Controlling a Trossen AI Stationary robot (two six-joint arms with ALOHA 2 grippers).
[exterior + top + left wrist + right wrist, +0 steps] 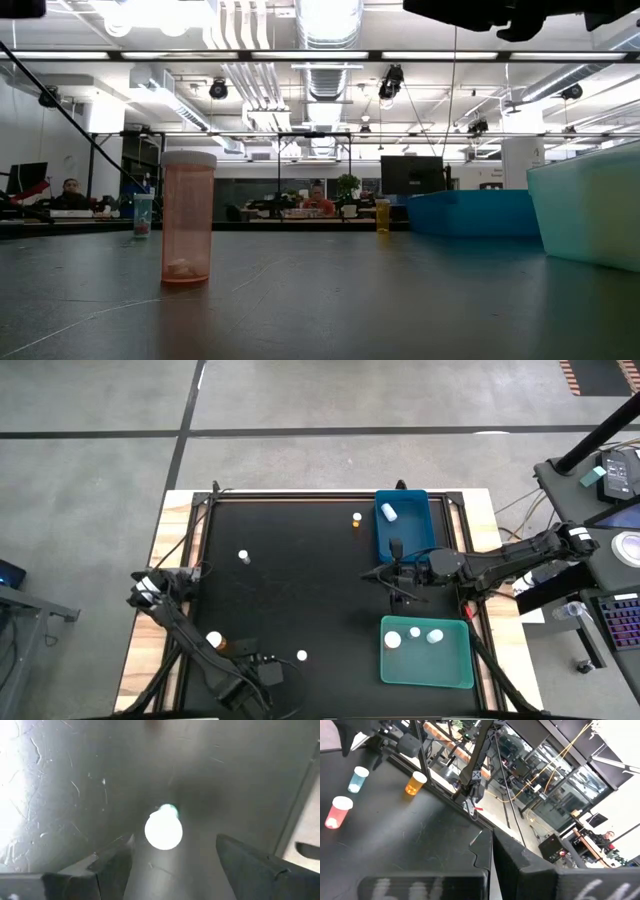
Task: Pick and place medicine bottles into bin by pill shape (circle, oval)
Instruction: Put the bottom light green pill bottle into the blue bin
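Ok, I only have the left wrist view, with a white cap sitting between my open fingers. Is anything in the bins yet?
Observer: Yes, the teal bin holds three bottles.
Operator: And the other bin?
Observer: The blue bin holds one bottle, lying on its side.
Operator: Where is the right arm?
Observer: The right gripper is shut and empty, just beside the blue bin's near corner.

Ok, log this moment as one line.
left end effector: open above white-capped bottle | right end effector: shut, empty, near blue bin | teal bin: three bottles
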